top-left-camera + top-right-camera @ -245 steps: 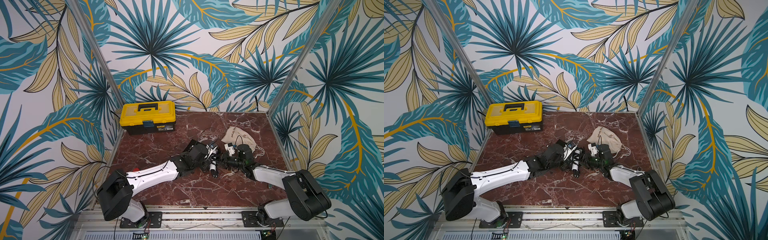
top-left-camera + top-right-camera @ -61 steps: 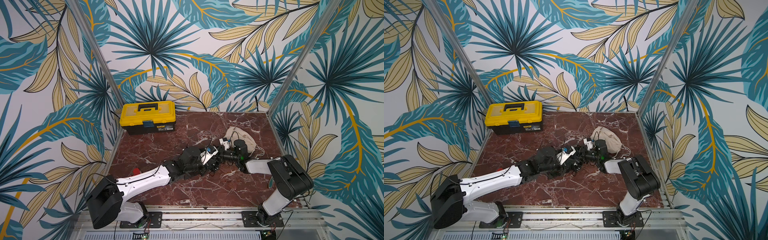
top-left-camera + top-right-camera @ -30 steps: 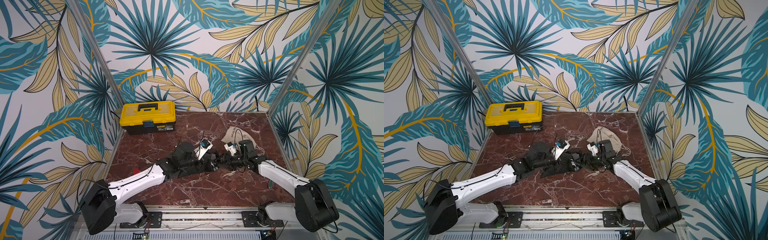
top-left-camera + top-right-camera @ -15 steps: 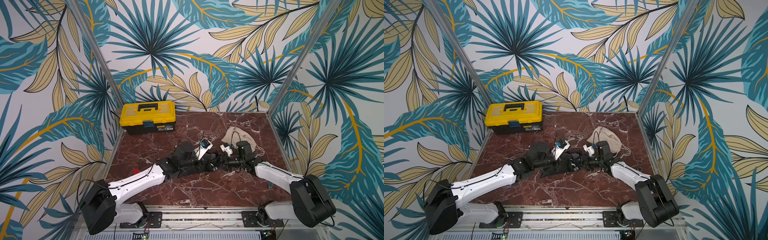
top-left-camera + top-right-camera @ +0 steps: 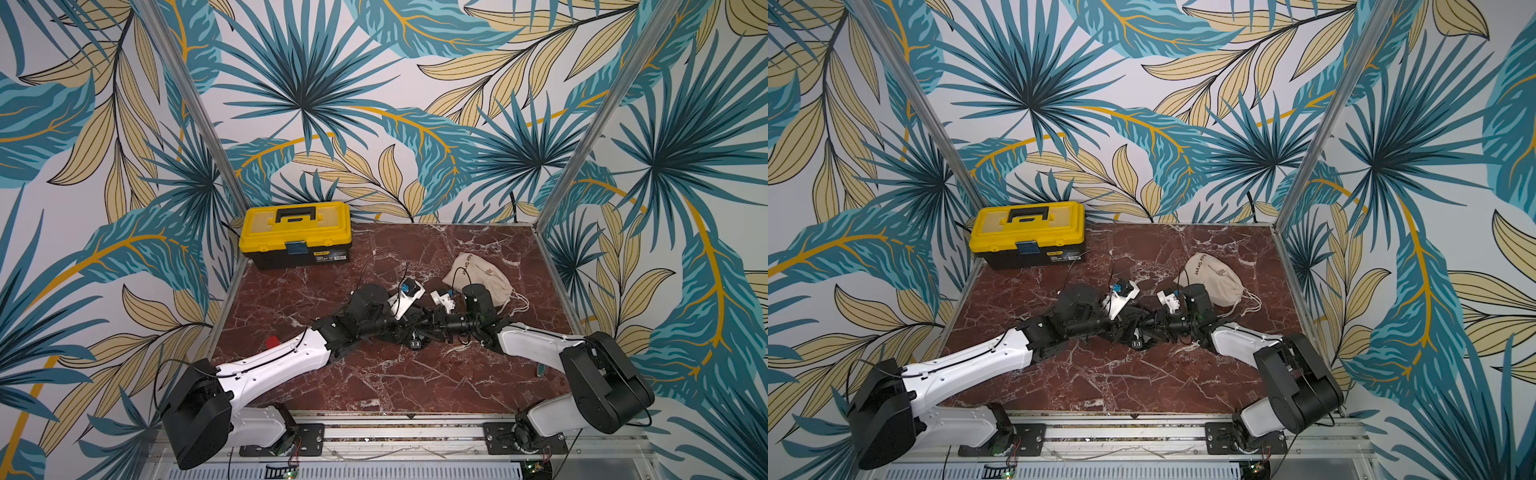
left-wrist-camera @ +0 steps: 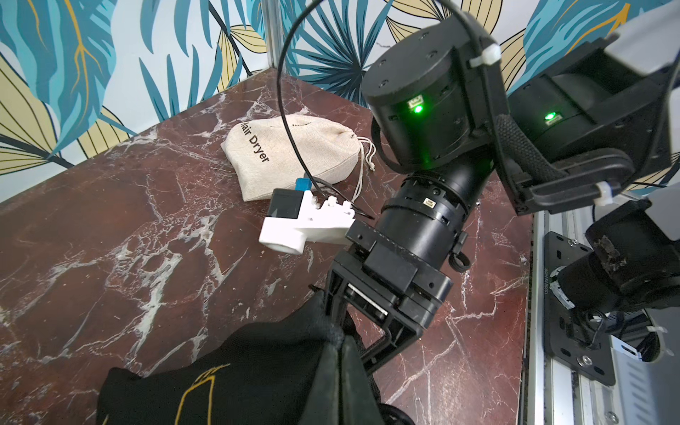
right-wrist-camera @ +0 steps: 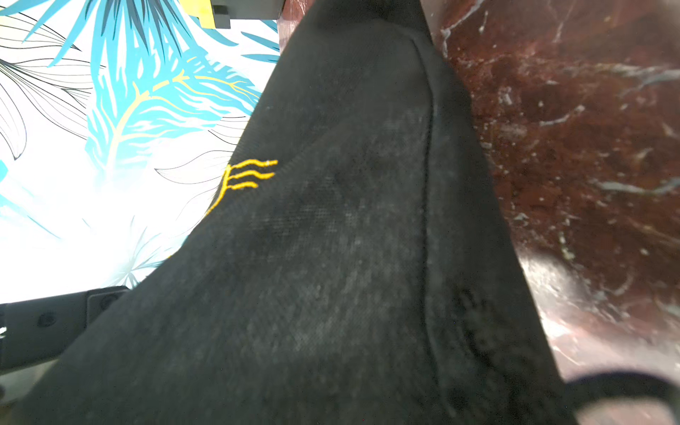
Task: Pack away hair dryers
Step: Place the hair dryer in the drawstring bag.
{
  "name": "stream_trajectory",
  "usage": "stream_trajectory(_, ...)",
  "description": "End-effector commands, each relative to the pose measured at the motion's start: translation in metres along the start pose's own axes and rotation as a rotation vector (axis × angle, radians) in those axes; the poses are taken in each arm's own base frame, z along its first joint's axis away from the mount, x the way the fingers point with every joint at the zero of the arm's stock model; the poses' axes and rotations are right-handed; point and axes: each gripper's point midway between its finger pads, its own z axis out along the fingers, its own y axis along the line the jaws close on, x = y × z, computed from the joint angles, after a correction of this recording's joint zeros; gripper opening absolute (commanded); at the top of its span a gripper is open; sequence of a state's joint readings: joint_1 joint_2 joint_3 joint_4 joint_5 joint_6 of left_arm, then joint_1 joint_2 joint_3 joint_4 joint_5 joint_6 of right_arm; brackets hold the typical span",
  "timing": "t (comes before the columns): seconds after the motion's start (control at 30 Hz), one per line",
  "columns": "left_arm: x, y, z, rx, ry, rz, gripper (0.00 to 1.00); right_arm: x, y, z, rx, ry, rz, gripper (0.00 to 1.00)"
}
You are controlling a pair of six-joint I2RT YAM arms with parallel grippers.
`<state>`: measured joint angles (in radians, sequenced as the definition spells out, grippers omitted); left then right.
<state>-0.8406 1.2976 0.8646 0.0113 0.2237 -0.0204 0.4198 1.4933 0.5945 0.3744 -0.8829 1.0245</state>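
Your desk [image 5: 374, 376] has the yellow toolbox [image 5: 296, 232] back-left, lid down. Back-right is the beige bag [image 5: 478, 276] printed "Hair Dryer". It's bulging, drawstrings trailing, and sits just behind your right arm's wrist.

Mid-desk, both arms lie low and meet nose to nose with the black bag [image 6: 235, 386] between them. That bag fills the right wrist view.

Left pincer [image 5: 401, 329]: together, clamped on the black bag's cloth, with its fingers in plain view.

Right pincer [image 6: 355, 325]: 1 finger sits over the bag's edge and 1 under it. You can't tell from these views whether it's gripping.

Hair dryers: both bodies are hidden in all 4 views, so you can't place them against either pincer. The only hint is 1 black 2-pin plug [image 5: 413, 344], seen in both top views. It's just in front of where the 2 pincers meet, under the black bag's edge. Can't tell whether it touches the desk.
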Motion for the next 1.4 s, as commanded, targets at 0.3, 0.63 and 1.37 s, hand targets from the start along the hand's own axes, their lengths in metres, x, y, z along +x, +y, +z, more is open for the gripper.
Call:
stream_trajectory(0.3, -0.02, 0.001, -0.005, -0.005, -0.079, 0.002, 0.05, 0.014, 0.002, 0.017, -0.034, 0.037, -0.037, 0.46)
stream_trajectory(0.63, -0.02, -0.001, -0.006, 0.002, -0.079, -0.008, 0.05, 0.003, 0.004, 0.015, -0.031, -0.032, -0.029, 0.19)
stream_trajectory(1.37, -0.024, -0.001, -0.007, 0.001, -0.093, 0.008, 0.06, 0.036, -0.031, 0.003, 0.134, 0.06, -0.034, 0.47)
